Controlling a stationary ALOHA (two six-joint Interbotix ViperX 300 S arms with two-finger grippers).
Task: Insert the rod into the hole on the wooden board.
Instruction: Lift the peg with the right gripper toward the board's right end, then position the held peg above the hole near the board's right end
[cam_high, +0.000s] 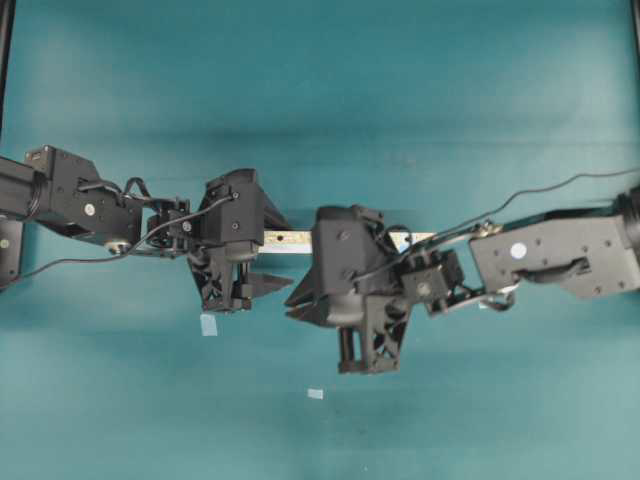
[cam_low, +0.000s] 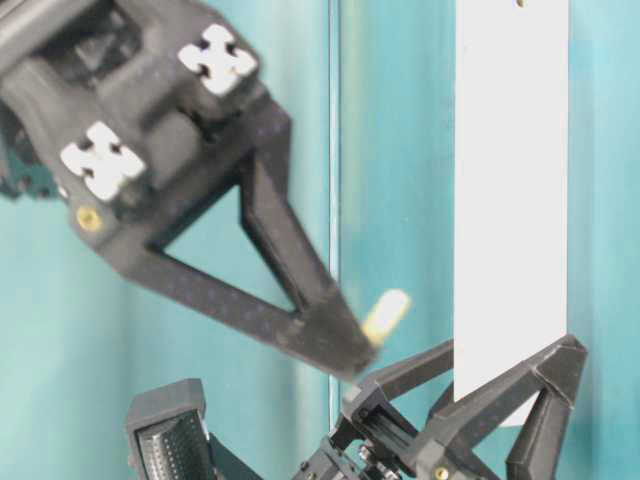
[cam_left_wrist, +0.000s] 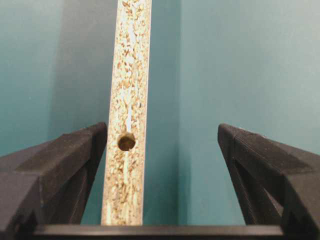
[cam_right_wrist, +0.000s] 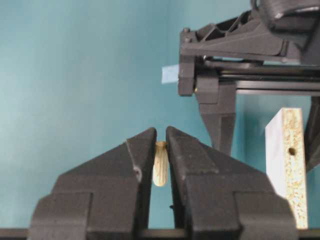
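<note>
- The right gripper (cam_right_wrist: 160, 137) is clenched on the rod (cam_right_wrist: 160, 164); in the right wrist view the cream dowel stands between the two dark fingers (cam_right_wrist: 195, 160), and its rounded end shows below the tips
- In the table-level view the rod (cam_low: 386, 315) sticks out of the fingertip toward 2 o'clock, and it is near the white edge of the wooden board (cam_low: 511, 200) but apart from it
- The left gripper (cam_left_wrist: 162, 145) is spread wide, with one finger (cam_left_wrist: 75, 150) at 9 o'clock of the wooden board (cam_left_wrist: 131, 75) and the other well apart at 3 o'clock
- The left finger is just beside the board; it cannot be told if it touches
- A round dark hole (cam_left_wrist: 126, 142) shows on the speckled face of the board, between the left fingers; no blue patch is seen around it in this view
- In the overhead view the wooden board (cam_high: 290, 240) lies between the two arms, with the right gripper (cam_high: 300, 300) at about 5 o'clock of this visible part
- Two small pale blue tape squares (cam_high: 208, 324) lie on the teal table (cam_high: 320, 80), toward 6 o'clock of the grippers
</note>
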